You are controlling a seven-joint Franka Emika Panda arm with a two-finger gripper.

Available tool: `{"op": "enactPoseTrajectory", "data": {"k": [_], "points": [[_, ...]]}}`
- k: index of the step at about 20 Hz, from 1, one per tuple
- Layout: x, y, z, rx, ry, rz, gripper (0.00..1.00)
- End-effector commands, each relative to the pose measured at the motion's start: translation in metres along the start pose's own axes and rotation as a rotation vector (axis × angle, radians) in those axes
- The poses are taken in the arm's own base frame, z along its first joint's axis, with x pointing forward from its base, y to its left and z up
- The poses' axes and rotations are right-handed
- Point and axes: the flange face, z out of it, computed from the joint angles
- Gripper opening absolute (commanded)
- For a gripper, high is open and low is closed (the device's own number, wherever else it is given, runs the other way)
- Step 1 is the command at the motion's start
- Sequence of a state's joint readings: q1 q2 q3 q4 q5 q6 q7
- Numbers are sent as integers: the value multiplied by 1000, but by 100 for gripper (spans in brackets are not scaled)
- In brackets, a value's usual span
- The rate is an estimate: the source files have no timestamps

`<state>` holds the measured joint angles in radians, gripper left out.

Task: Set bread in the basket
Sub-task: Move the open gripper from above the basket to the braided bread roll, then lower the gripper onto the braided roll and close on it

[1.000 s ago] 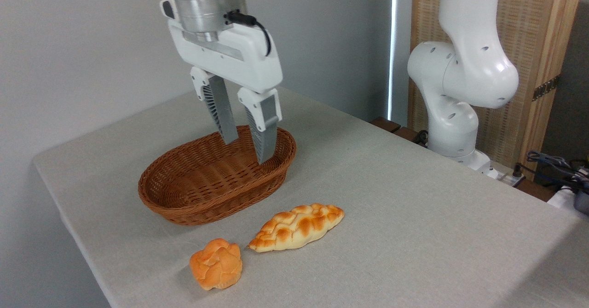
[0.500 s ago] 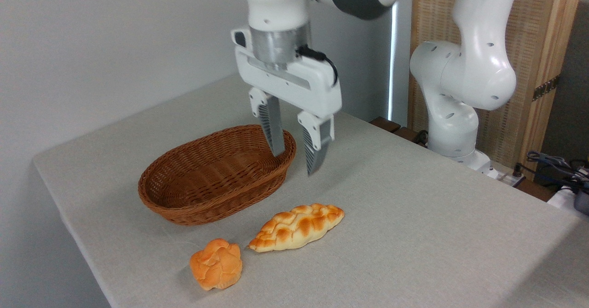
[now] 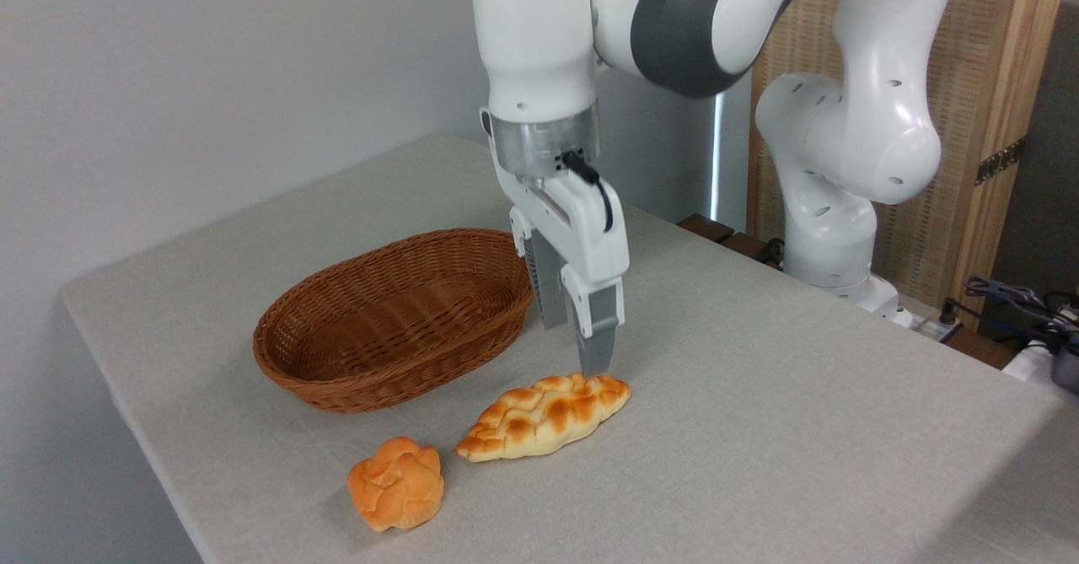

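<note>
While the gripper [image 3: 576,349] hangs spread above it, the braided, toasted bread [image 3: 544,416] lies beside the oval wicker basket [image 3: 396,324] — no writing legible.

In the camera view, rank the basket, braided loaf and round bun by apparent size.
1. basket, clearly largest
2. braided loaf
3. round bun, smallest, even though it lies nearest the camera
</note>
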<state>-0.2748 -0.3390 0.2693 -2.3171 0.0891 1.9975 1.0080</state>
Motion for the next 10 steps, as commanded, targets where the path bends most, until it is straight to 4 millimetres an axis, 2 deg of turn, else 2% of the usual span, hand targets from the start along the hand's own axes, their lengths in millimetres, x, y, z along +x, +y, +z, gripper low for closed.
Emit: {"op": "enactPoseTrajectory", "data": {"k": [1,8,10], "points": [[8,10,30,18,3,69,100],[12,8,45,32,-4,83,100],[6,4,46,57,-36,100,100]]}}
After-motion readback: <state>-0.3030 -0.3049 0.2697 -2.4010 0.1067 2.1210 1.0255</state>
